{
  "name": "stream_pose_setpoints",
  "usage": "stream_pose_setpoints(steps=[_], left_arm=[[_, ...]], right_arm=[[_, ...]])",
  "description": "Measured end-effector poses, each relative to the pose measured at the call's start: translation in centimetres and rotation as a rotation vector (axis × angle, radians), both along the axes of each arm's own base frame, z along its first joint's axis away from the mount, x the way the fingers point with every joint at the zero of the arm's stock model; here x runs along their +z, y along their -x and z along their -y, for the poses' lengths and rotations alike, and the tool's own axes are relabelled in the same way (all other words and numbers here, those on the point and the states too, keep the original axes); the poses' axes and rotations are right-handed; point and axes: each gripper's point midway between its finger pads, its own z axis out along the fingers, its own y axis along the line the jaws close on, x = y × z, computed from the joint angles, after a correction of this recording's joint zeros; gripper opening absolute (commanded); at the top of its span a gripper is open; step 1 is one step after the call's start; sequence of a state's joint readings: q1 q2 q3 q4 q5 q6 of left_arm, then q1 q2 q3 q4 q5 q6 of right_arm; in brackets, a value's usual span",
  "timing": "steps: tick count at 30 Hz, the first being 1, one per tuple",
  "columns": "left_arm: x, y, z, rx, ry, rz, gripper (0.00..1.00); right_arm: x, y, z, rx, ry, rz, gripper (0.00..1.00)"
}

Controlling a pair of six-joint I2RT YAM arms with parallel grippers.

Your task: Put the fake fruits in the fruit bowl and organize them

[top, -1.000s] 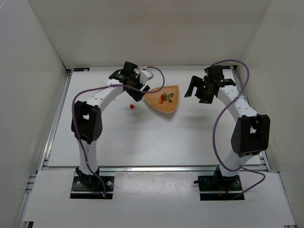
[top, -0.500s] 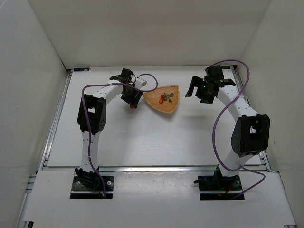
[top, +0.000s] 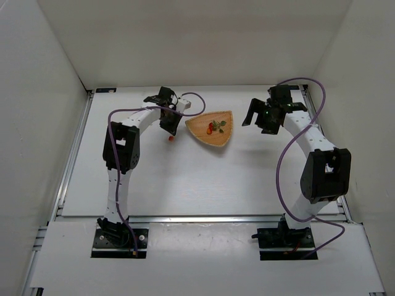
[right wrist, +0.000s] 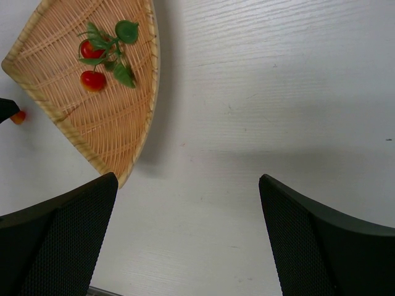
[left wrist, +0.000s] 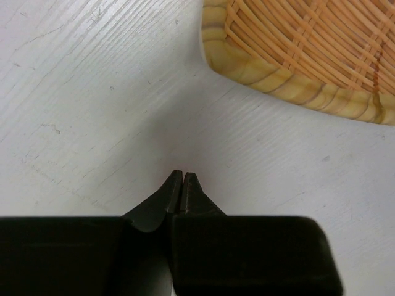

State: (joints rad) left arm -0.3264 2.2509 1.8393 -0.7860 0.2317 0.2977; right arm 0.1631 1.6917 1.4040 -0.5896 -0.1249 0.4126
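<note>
The fruit bowl [top: 201, 126], a fan-shaped orange wicker basket [right wrist: 105, 120], lies on the white table and holds a cluster of red berries with green leaves [top: 214, 127] [right wrist: 103, 54]. A single red cherry [top: 170, 139] [right wrist: 18, 116] rests on the table just left of the bowl's rim [left wrist: 290, 83]. My left gripper [top: 168, 128] [left wrist: 183, 174] is shut, tips down at the table right by the cherry. The left wrist view shows nothing between its fingers, and the cherry is hidden there. My right gripper [top: 256, 121] [right wrist: 187, 179] hangs open to the right of the bowl, empty.
White walls enclose the table on three sides. A metal rail [top: 74, 148] runs along the left edge. Purple cables loop over both arms.
The left gripper dropped toward the cherry and shut from wide open. The left arm folded in closer to the table. The right arm and the bowl stayed still.
</note>
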Motion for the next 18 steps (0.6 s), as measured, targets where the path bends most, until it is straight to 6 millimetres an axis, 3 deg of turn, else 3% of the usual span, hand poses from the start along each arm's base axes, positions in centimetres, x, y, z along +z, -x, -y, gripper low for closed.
stream_pose_setpoints(steps=[6,14,18], left_arm=[[1.2,0.3,1.2,-0.032,-0.008,0.015,0.11],[9.4,-1.5,10.0,-0.211,0.208,0.205,0.11],[11.4,-2.1,12.5,-0.251,0.31,0.252,0.12]], right_arm=[[-0.5,0.0,0.0,0.0,0.005,-0.012,0.99],[-1.7,0.1,0.2,-0.005,0.011,-0.048,0.99],[-1.7,0.0,0.8,-0.017,0.012,-0.052,0.99]])
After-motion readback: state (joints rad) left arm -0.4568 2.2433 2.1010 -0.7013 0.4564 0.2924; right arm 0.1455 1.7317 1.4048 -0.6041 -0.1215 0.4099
